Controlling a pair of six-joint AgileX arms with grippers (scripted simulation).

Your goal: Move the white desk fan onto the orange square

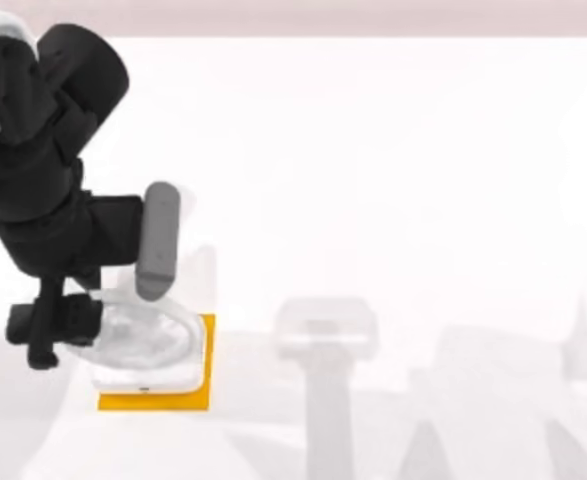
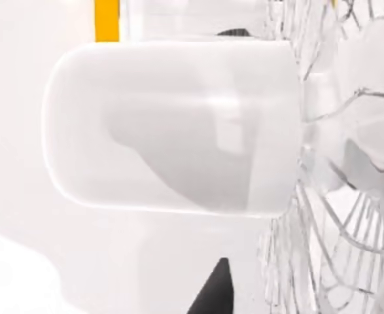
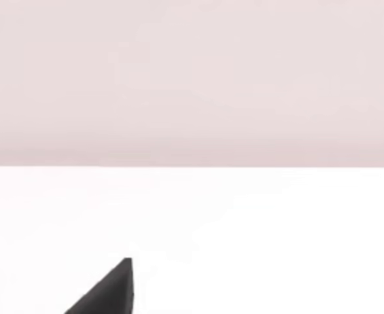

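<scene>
The white desk fan [image 1: 148, 340] stands on the orange square [image 1: 205, 372], with orange showing along the fan's right and front sides. My left gripper [image 1: 91, 328] reaches in from the left and is shut on the fan's round grille. In the left wrist view the fan's rounded motor housing [image 2: 172, 124] fills the picture, and the grille [image 2: 349, 196] lies beside one dark fingertip [image 2: 218, 288]. A strip of the orange square [image 2: 106, 19] shows behind the housing. My right gripper [image 3: 169, 291] is parked over bare table, out of the top view.
The left arm's black links [image 1: 43, 160] and a grey cylinder [image 1: 159, 240] hang over the table's left side. Pale grey shadows [image 1: 325, 340] cross the front middle and right. The table's back edge [image 1: 373, 38] meets a pinkish wall.
</scene>
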